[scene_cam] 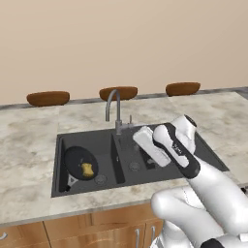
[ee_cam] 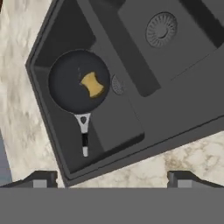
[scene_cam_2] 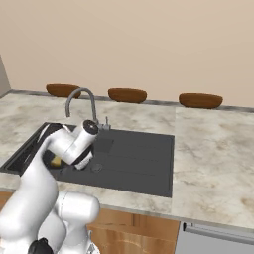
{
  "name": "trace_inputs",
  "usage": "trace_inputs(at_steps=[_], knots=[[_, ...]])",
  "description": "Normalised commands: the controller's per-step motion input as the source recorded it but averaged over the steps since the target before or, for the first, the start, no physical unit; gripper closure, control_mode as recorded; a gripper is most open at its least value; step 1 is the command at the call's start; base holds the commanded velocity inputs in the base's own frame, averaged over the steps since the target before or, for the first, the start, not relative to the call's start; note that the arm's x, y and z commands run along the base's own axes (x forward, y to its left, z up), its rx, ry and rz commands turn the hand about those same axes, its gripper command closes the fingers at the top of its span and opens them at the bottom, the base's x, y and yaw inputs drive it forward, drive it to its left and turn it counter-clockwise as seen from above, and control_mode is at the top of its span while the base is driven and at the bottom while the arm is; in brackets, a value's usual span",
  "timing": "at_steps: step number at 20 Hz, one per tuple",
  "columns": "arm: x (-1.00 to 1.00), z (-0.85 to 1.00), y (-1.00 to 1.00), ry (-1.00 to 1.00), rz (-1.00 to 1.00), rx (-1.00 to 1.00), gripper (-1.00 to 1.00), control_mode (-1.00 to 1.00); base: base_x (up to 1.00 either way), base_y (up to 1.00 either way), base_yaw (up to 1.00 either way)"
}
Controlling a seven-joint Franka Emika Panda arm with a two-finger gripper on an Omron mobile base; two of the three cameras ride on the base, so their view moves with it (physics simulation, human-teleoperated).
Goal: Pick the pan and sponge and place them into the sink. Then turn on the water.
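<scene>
Arm bent over sink (scene_cam: 87,186), fingers (ee_cam: 43,179) spread, right of pan (ee_cam: 74,83).

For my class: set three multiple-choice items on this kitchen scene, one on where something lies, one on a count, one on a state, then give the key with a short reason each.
1. Where is the sponge?
A. in the pan
B. on the counter
C. on the drainboard

2. How many brown stools stand behind the counter?
A. one
B. three
C. five

3. How does the gripper stand?
A. shut on the sponge
B. shut on the pan handle
C. open, holding nothing

Key: 1 A, it lies on the pan inside the sink; 2 B, both base views show three; 3 C, the tips stand wide apart.
</scene>
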Motion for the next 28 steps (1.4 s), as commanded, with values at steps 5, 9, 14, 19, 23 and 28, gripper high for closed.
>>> trace_inputs(at_steps=[5, 9, 14, 19, 23, 28], knots=[[0.24, 0.03, -0.03, 0.03, -0.59, 0.34, -1.00, -1.00, 0.00, 0.00, 0.00], [0.34, 0.06, -0.05, 0.00, -0.57, 0.36, -1.00, -1.00, 0.00, 0.00, 0.00], [0.47, 0.21, -0.36, 0.13, -0.42, 0.41, -1.00, -1.00, 0.00, 0.00, 0.00], [0.76, 0.02, -0.55, 0.15, -0.19, 0.49, -1.00, -1.00, 0.00, 0.00, 0.00], [0.81, 0.00, -0.66, 0.19, -0.10, 0.52, -1.00, -1.00, 0.00, 0.00, 0.00], [0.88, -0.15, -0.33, 0.16, 0.00, 0.45, -1.00, -1.00, 0.00, 0.00, 0.00]])
